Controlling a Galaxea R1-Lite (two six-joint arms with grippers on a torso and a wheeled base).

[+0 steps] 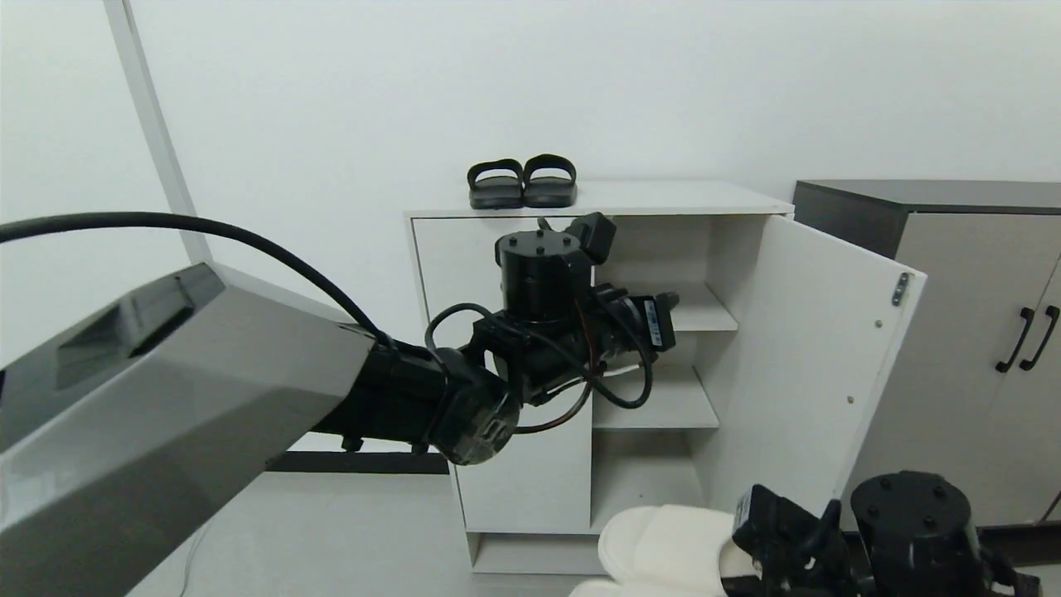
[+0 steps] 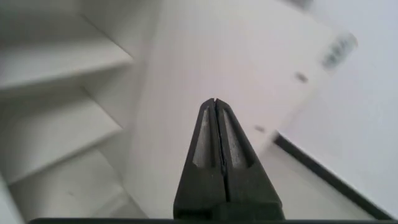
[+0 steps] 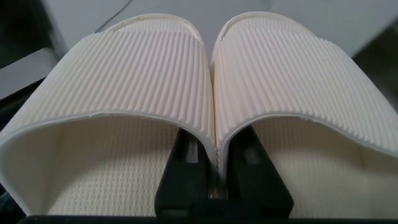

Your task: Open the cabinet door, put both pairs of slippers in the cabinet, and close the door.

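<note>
The white cabinet point(image 1: 605, 203) stands against the wall with its right door point(image 1: 808, 365) swung open, showing bare shelves point(image 1: 663, 406). A pair of black slippers point(image 1: 522, 182) rests on the cabinet top. My left gripper point(image 2: 214, 124) is shut on nothing and hangs in front of the open compartment, near the upper shelf point(image 2: 62, 62). My right gripper point(image 3: 214, 168) is low in front of the cabinet, shut on the inner straps of the pair of white slippers point(image 3: 205, 74), which it holds side by side. The white slippers point(image 1: 663, 547) show at the lower edge of the head view.
A grey cabinet point(image 1: 970, 348) with black handles point(image 1: 1028, 340) stands to the right, close behind the open door. The left door point(image 1: 506, 381) of the white cabinet is closed. Pale floor point(image 1: 331, 531) lies to the left of the cabinet.
</note>
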